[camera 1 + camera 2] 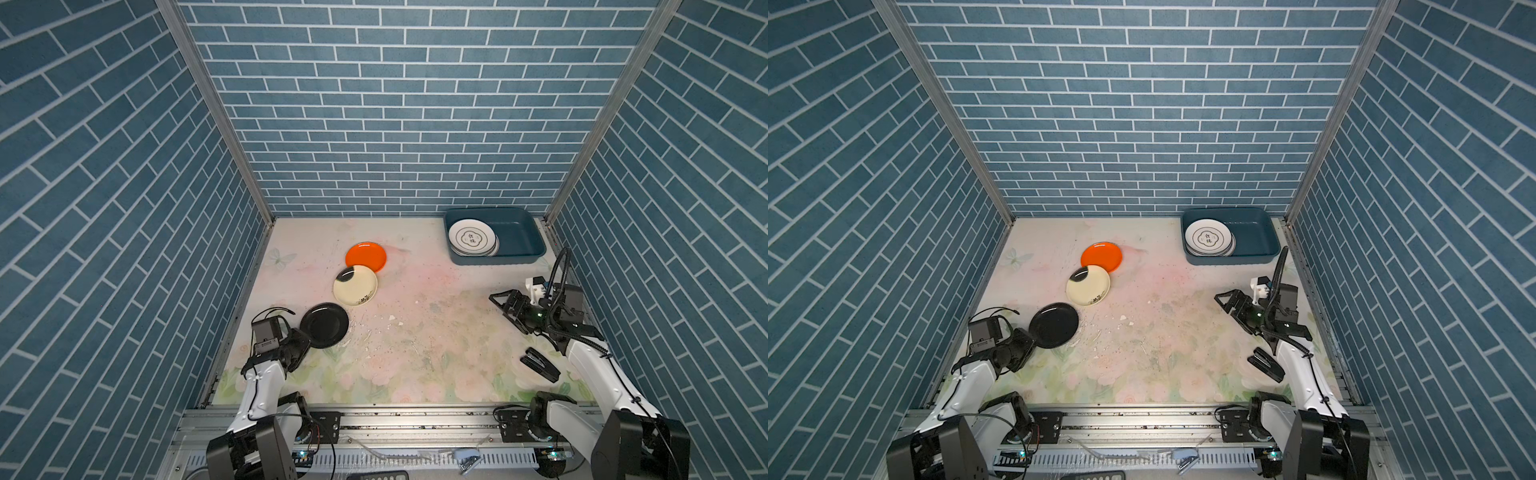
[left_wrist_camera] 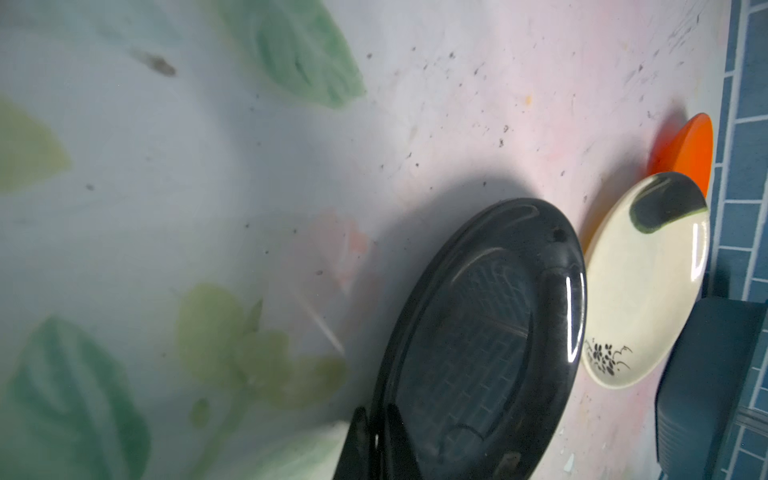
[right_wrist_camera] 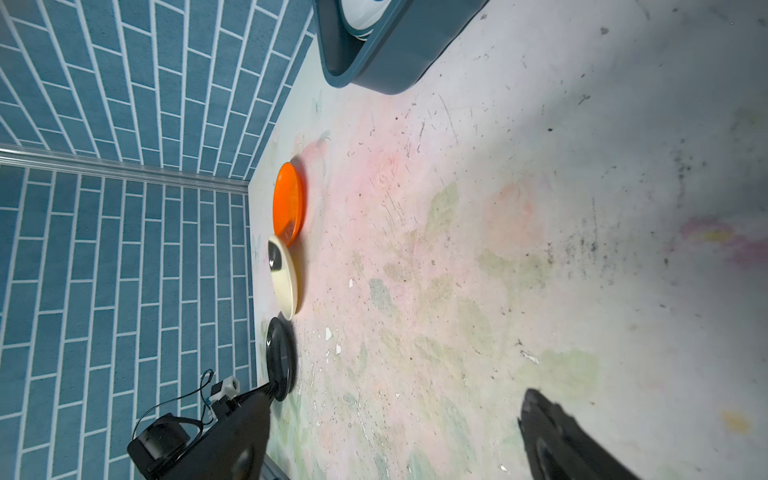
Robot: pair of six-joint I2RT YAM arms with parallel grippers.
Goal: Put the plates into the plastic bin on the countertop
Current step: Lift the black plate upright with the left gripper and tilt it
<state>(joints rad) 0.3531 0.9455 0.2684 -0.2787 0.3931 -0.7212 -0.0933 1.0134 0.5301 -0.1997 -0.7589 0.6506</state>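
On the countertop (image 1: 415, 353), left side, we see the black plate (image 1: 324, 326), its near rim pinched tight by the left gripper (image 2: 380, 446). Just beyond lies the cream plate (image 1: 355, 286), overlapping the orange plate (image 1: 365, 257). A stack of white plates (image 1: 471, 237), lettered on top, sits at the left end of the plastic bin (image 1: 515, 239), far right corner. The right gripper (image 1: 500, 303) hovers spread, holding nothing. A black stapler (image 1: 540, 365) lies beside that arm.
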